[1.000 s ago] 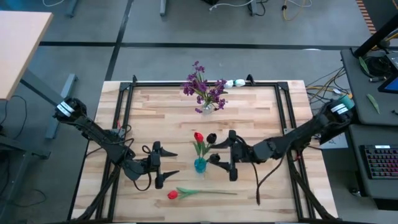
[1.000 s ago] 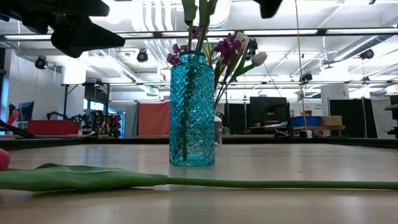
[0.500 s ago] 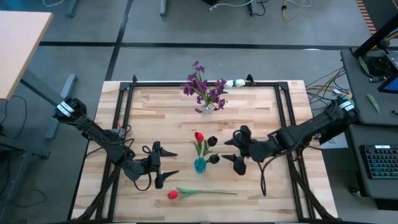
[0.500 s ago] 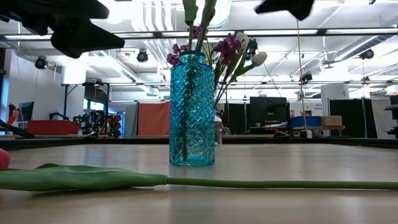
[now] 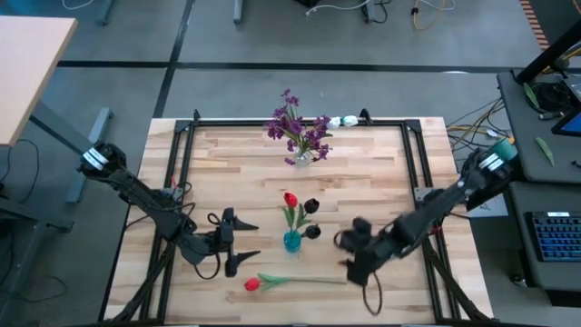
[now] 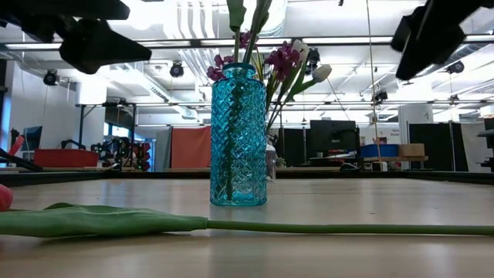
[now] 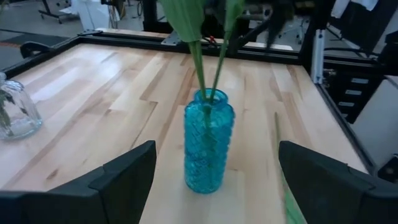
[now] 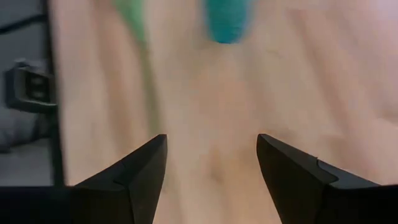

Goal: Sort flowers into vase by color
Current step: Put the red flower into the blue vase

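Red tulip (image 5: 253,284) lies flat near the front edge of the counter (image 5: 381,173), just in front of the blue vase (image 5: 291,241). Your right hand (image 5: 352,256) hangs partly open and empty by its stem end. I think you pick it up next: go lower, then close on the stem.

Blue vase (image 5: 291,241) upright mid-bench, stems rising above. Loose red tulip (image 5: 290,281) flat near front edge, stem stretching toward right hand (image 5: 352,254). Clear vase (image 5: 302,156) with purple flowers near back edge. Bare bench (image 5: 381,173) between vases.
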### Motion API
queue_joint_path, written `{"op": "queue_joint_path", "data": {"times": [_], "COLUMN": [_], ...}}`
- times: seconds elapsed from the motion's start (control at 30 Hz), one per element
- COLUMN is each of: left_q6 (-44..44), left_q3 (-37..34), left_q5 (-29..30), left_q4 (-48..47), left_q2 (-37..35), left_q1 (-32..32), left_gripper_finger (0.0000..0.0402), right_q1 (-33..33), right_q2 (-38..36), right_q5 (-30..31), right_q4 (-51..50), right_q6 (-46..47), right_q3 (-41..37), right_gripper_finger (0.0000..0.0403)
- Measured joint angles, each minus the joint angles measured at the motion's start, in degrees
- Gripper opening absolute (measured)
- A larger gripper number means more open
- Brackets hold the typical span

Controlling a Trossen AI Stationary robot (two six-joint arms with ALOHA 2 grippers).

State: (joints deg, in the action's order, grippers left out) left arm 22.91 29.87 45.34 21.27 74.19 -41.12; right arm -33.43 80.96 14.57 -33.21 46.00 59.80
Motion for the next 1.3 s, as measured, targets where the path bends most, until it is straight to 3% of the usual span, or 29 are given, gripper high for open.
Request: {"op": "queue_joint_path", "data": {"times": [0.13,0.23,0.43,0.6,0.9,1.07,1.17,1.3], "left_q6": [0.9,1.8,2.3,10.5,17.4,18.3,18.3,18.2], "left_q3": [0.0,2.0,9.6,13.8,18.3,22.0,23.8,25.0], "left_q5": [-0.2,0.4,3.2,5.4,12.4,12.7,12.7,12.6], "left_q4": [0.1,-0.9,-10.1,-19.0,-20.0,-19.9,-20.3,-20.5], "left_q2": [0.0,0.3,2.5,5.1,13.0,17.4,19.6,21.3], "left_q1": [-1.5,-3.7,-8.8,-12.9,-20.3,-21.2,-21.4,-21.4], "left_gripper_finger": [0.0322,0.0320,0.0315,0.0315,0.0315,0.0315,0.0315,0.0315], "right_q1": [-2.1,-2.6,-2.7,-2.7,-2.1,-0.9,-0.5,-0.2], "right_q2": [7.9,14.8,27.1,33.7,41.8,44.7,45.2,45.2], "right_q5": [0.8,2.1,4.1,8.1,12.5,12.5,12.5,10.6], "right_q4": [14.3,18.3,18.6,18.1,17.3,17.3,17.6,17.7], "right_q6": [-2.4,-4.0,-9.1,-12.2,-14.4,-12.6,-12.5,-12.6], "right_q3": [-1.6,1.3,12.4,20.8,28.5,29.3,29.4,29.3], "right_gripper_finger": [0.0228,0.0220,0.0207,0.0206,0.0205,0.0203,0.0178,0.0107]}}
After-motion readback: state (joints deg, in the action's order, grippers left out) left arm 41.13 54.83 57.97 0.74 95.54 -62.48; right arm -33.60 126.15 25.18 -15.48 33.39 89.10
